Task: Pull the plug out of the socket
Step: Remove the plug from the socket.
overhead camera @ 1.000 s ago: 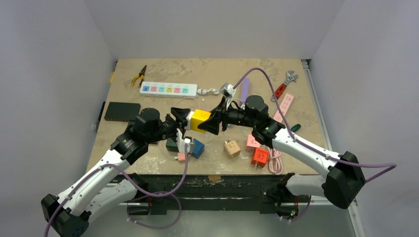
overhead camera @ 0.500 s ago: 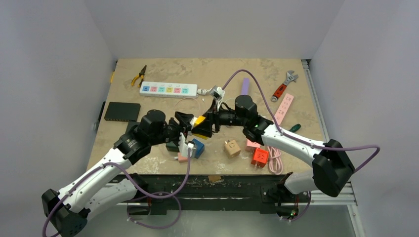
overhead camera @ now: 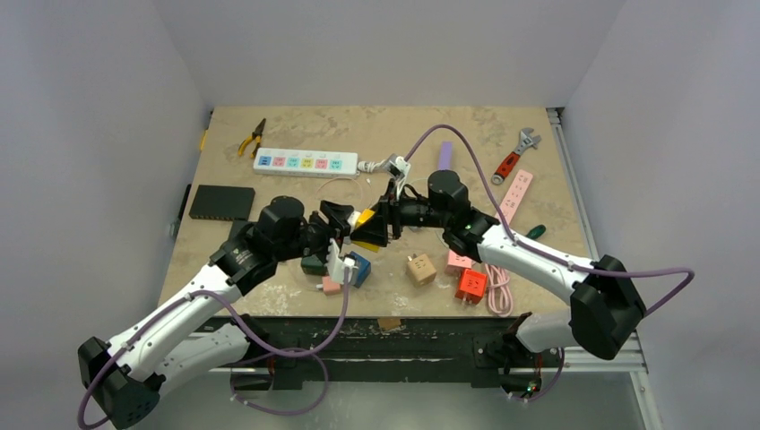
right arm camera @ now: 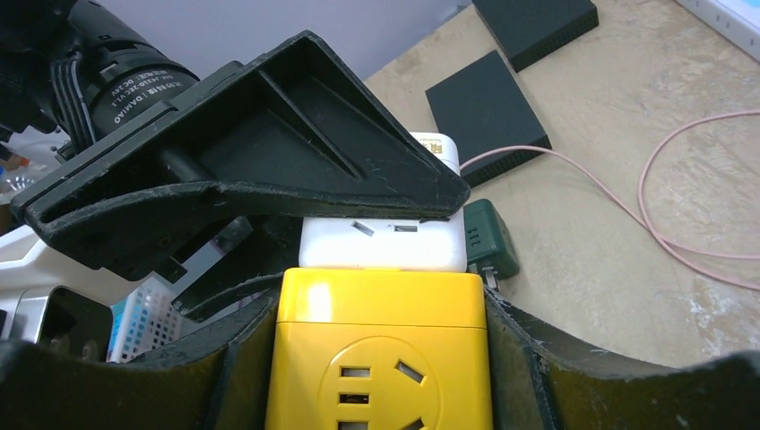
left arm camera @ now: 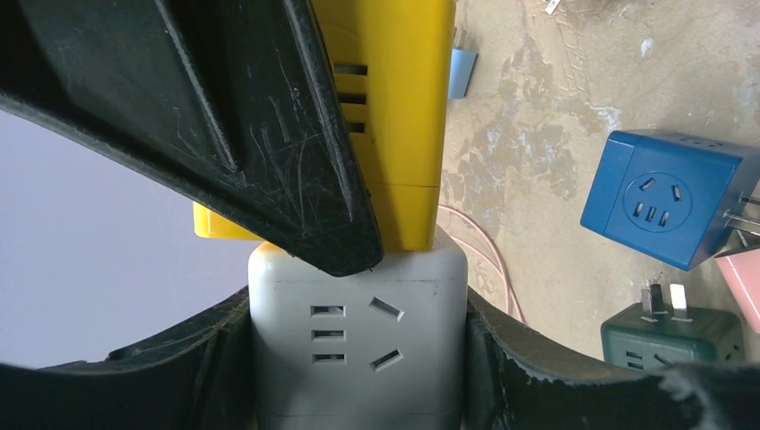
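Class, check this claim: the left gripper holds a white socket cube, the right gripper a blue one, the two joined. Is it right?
No. The right gripper holds a yellow cube, not blue, joined to the white cube in the left gripper; the right wrist view shows it.

Lower edges cut off the yellow cube [right arm camera: 384,358] and white cube [left arm camera: 358,349]; prongs between them are hidden

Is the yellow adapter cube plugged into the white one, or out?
Plugged in: yellow adapter cube sits flush against the white cube, no gap.
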`<state>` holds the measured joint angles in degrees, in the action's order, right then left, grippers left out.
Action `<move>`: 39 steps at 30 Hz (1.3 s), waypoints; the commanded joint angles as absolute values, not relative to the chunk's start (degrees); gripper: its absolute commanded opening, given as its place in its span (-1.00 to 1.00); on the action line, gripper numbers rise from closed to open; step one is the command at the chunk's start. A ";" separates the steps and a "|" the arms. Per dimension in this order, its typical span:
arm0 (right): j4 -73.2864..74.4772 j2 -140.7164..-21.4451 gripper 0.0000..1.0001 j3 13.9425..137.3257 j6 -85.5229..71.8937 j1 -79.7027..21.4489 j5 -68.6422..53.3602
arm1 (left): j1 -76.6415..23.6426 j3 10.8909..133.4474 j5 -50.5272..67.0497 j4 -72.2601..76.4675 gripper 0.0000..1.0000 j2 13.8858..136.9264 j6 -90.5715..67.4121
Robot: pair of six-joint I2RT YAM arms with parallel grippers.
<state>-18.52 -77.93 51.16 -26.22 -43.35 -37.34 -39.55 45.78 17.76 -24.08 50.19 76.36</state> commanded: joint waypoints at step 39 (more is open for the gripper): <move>20.74 -80.74 -1.00 58.44 -14.45 -39.37 -33.03 | -24.72 49.08 16.02 -26.29 -1.00 59.32 106.01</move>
